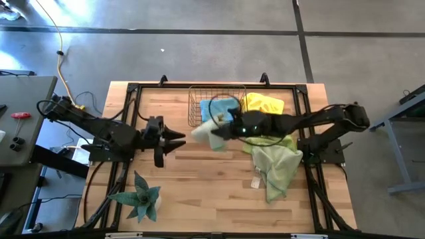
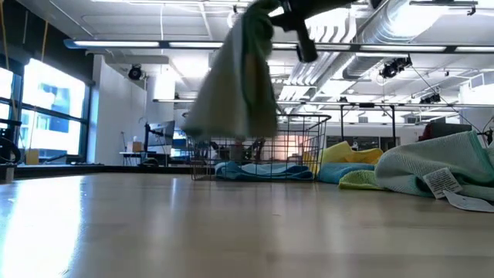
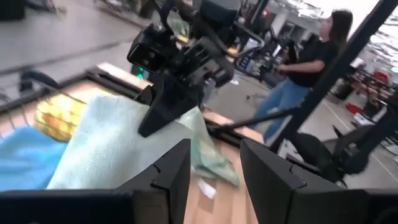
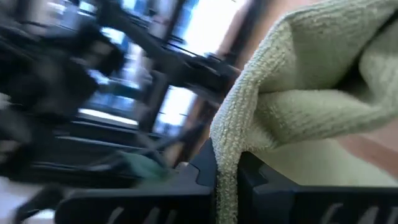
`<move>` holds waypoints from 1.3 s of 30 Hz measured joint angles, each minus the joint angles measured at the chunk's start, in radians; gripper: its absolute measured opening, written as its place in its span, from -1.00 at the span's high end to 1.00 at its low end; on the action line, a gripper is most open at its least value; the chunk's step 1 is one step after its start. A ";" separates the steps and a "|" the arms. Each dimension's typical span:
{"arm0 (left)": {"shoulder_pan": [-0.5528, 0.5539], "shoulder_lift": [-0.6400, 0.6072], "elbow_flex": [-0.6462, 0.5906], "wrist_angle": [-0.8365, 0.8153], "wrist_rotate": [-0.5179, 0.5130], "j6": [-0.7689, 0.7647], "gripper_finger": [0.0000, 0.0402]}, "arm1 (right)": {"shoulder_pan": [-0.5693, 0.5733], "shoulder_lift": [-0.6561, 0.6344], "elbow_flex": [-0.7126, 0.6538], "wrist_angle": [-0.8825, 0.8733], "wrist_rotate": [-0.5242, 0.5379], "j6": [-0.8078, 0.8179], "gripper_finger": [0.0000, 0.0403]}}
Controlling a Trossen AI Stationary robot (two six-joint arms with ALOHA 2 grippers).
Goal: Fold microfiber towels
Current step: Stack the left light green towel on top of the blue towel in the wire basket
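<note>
My right gripper (image 1: 220, 130) reaches to the table's middle and is shut on a pale green towel (image 1: 204, 133), held high in the low view (image 2: 241, 85). My left gripper (image 1: 182, 140) is open and empty at the table's left, pointing at that towel (image 3: 112, 149). A light blue towel (image 1: 222, 106) lies in and beside the copper wire basket (image 1: 199, 99). A yellow towel (image 1: 265, 103) lies at the far right. A lime green towel (image 1: 275, 166) lies crumpled on the table's right half. My right gripper pinches a folded-over edge of the pale green towel (image 4: 231, 134) between its two fingers, in several layers. The fingers (image 3: 163, 112) slant down from the table's right side. The towel hangs slack below them, its lower end (image 2: 224, 127) clear of the table.
A spiky green plant (image 1: 141, 197) stands at the near left. A white label (image 1: 255, 181) lies by the lime green towel. A black frame runs round the table's edges (image 1: 133, 89). A person (image 3: 311, 68) stands in the room beyond the table.
</note>
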 joint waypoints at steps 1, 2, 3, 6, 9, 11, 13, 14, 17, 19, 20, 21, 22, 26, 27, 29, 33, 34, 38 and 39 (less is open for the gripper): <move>0.000 -0.006 -0.001 -0.005 -0.014 0.013 0.35 | -0.021 0.000 0.000 0.035 -0.023 -0.010 1.00; 0.000 -0.010 -0.001 -0.005 -0.030 0.027 0.35 | -0.043 0.000 0.000 0.063 -0.038 -0.019 1.00; 0.001 -0.013 -0.001 -0.001 -0.046 0.042 0.35 | -0.067 0.000 0.000 0.080 -0.041 -0.024 1.00; 0.016 -0.018 -0.001 -0.001 -0.071 0.092 0.35 | -0.138 0.000 0.000 0.079 -0.041 -0.025 1.00; 0.049 -0.023 -0.001 0.009 -0.072 0.154 0.35 | -0.203 0.000 0.000 0.080 -0.040 -0.031 1.00; 0.081 -0.024 -0.001 0.020 -0.072 0.189 0.35 | -0.241 0.002 0.000 0.084 -0.040 -0.037 1.00; 0.114 -0.033 -0.001 0.031 -0.071 0.225 0.35 | -0.276 0.002 0.000 0.100 -0.040 -0.051 1.00; 0.132 -0.038 -0.001 0.045 -0.072 0.242 0.35 | -0.292 0.001 0.000 0.101 -0.040 -0.055 1.00; 0.188 -0.059 -0.001 0.060 -0.071 0.288 0.35 | -0.326 0.002 0.000 0.081 -0.039 -0.068 1.00; 0.223 -0.075 -0.001 0.074 -0.070 0.318 0.35 | -0.339 0.002 0.000 0.080 -0.037 -0.076 1.00; 0.239 -0.086 -0.001 0.076 -0.070 0.334 0.35 | -0.343 0.007 0.000 0.082 -0.033 -0.077 1.00; 0.256 -0.098 -0.001 0.081 -0.069 0.349 0.35 | -0.347 0.014 0.001 0.085 -0.025 -0.077 1.00; 0.272 -0.108 -0.001 0.089 -0.066 0.362 0.35 | -0.350 0.023 0.001 0.079 -0.019 -0.077 1.00; 0.332 -0.148 -0.001 0.090 -0.033 0.383 0.35 | -0.357 0.082 0.001 0.103 -0.014 -0.059 1.00; 0.344 -0.156 0.000 0.091 -0.022 0.383 0.35 | -0.360 0.099 0.001 0.119 -0.014 -0.053 1.00; 0.366 -0.173 0.000 0.084 -0.004 0.383 0.35 | -0.361 0.127 0.001 0.169 -0.014 -0.050 1.00; 0.403 -0.189 0.000 0.079 0.018 0.383 0.35 | -0.367 0.179 0.001 0.335 -0.036 -0.049 1.00; 0.410 -0.191 0.000 0.079 0.020 0.383 0.35 | -0.369 0.187 0.001 0.366 -0.041 -0.048 1.00; 0.427 -0.192 0.000 0.062 0.023 0.383 0.35 | -0.381 0.198 0.002 0.318 -0.045 -0.051 1.00; 0.431 -0.191 0.000 0.051 0.023 0.383 0.35 | -0.384 0.198 0.002 0.253 -0.037 -0.058 1.00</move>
